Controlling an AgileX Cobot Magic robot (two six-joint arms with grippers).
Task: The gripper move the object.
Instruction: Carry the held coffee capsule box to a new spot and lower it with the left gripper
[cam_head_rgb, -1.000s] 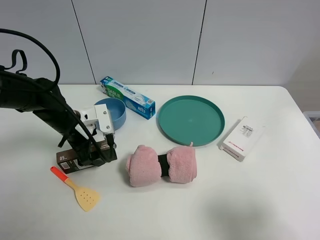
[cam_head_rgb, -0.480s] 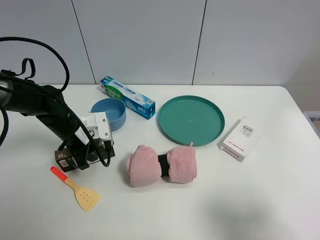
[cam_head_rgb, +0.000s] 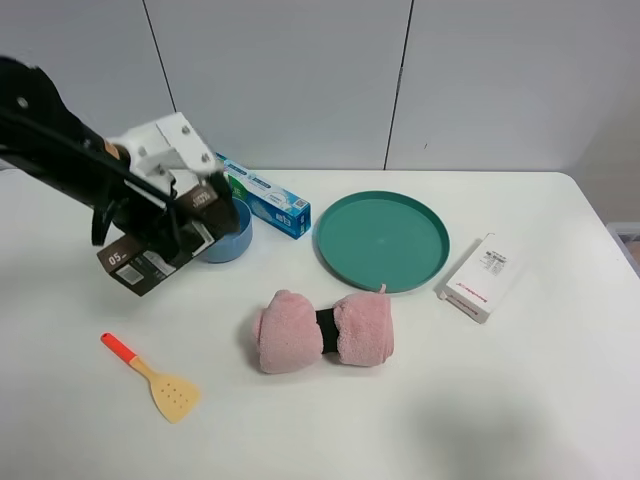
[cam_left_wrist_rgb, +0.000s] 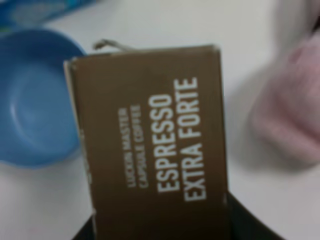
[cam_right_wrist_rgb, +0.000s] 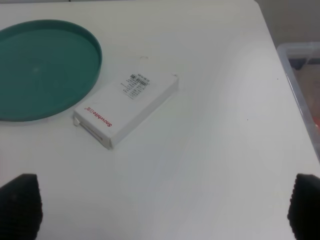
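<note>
My left gripper (cam_head_rgb: 190, 215), a white claw on a black arm, is shut on the dark brown carton (cam_head_rgb: 140, 265) and holds it tilted in the air over the table's left side, in front of the blue bowl (cam_head_rgb: 228, 238). The "05" mark faces the camera. In the left wrist view the carton (cam_left_wrist_rgb: 150, 145) fills the middle of the frame and reads "ESPRESSO EXTRA FORTE". My right gripper (cam_right_wrist_rgb: 161, 207) is open and empty above the table near the white flat box (cam_right_wrist_rgb: 125, 107); it is out of the exterior view.
A pink rolled towel (cam_head_rgb: 322, 330) lies at centre front. An orange spatula (cam_head_rgb: 150, 375) lies front left. A blue-green toothpaste box (cam_head_rgb: 265, 195) sits behind the bowl. A teal plate (cam_head_rgb: 380, 240) and the white box (cam_head_rgb: 487, 277) are to the right. A clear bin (cam_right_wrist_rgb: 300, 75) stands beyond the table's right edge.
My left gripper has lifted the brown carton off the table and carried it up and back toward the blue bowl. The carton is now tilted in the air.
</note>
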